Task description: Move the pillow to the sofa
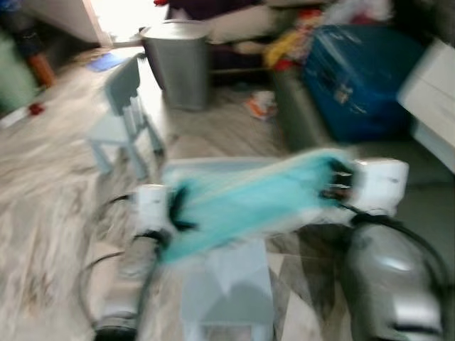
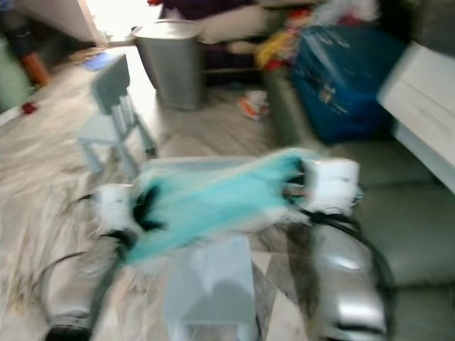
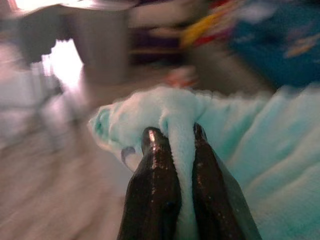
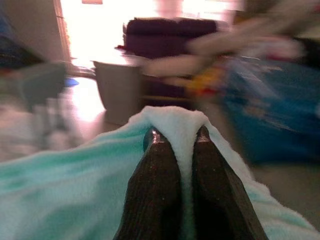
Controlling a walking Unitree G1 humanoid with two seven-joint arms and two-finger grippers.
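Grey-green cushioned sofa (image 1: 426, 177) at right, piled with a big blue bag (image 1: 362, 78). Fluffy turquoise fleece pillow (image 1: 249, 202) stretched in mid-air between both arms, above a pale blue plastic stool (image 1: 227, 291). Left gripper (image 3: 174, 137) and right gripper (image 4: 176, 135) each clamped on a pillow edge. Blurred throughout.

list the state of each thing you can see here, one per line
pillow: turquoise, held up off the floor between both claws
left claw: shut on one end of the pillow
right claw: shut on the other end
small chair: upright on the floor
grey bin: upright
sofa: seat ahead bare
blue bag: resting on the sofa
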